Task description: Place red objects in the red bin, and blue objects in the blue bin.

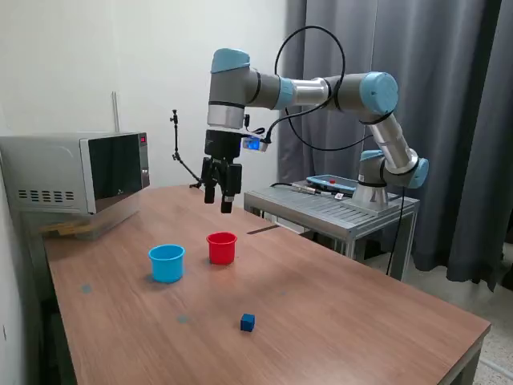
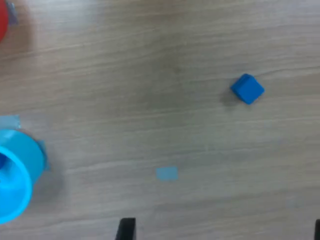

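1. a robotics lab: a blue-jointed robot arm (image 1: 321, 92) is mounted on a metal stand (image 1: 333, 208) beside a wooden desk (image 1: 337, 305).
2. a microwave (image 1: 76, 172) sits at the desk's far corner.
3. dark curtains (image 1: 449, 80) hang behind.

The exterior view stands off the table (image 1: 337, 297) at a raised angle, looking obliquely across it from well back, taking in the whole arm. The wrist view looks straight down on the tabletop from fairly high. Both views share the blue cube (image 1: 248, 322) (image 2: 247, 89), the light blue cup (image 1: 167, 262) (image 2: 17, 175), and the red cup (image 1: 222, 247) (image 2: 2, 22), cut off at the wrist frame's upper left.
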`<state>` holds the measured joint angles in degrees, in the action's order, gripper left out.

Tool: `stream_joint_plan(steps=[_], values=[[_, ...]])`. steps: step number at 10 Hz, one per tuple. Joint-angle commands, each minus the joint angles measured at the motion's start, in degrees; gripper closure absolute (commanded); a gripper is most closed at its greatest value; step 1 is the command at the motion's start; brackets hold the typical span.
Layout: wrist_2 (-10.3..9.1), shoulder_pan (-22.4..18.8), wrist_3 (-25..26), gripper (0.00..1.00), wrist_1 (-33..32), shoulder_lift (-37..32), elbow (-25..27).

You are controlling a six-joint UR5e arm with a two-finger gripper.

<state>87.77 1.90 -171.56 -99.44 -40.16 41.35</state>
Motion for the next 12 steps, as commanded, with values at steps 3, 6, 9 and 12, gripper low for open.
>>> stream_joint_plan(steps=[3,6,9,12], values=[[-0.05,-2.8,-1.1,0.00,0.2,-0.4,-0.3],[-0.31,-4.4,-4.3,0.00,3.4,-0.4,0.1],[-0.31,-5.3,-6.8,0.00,3.6,0.1,0.0],[-0.23,-5.7,-13.3,0.00,2.9,1.6,-0.1]])
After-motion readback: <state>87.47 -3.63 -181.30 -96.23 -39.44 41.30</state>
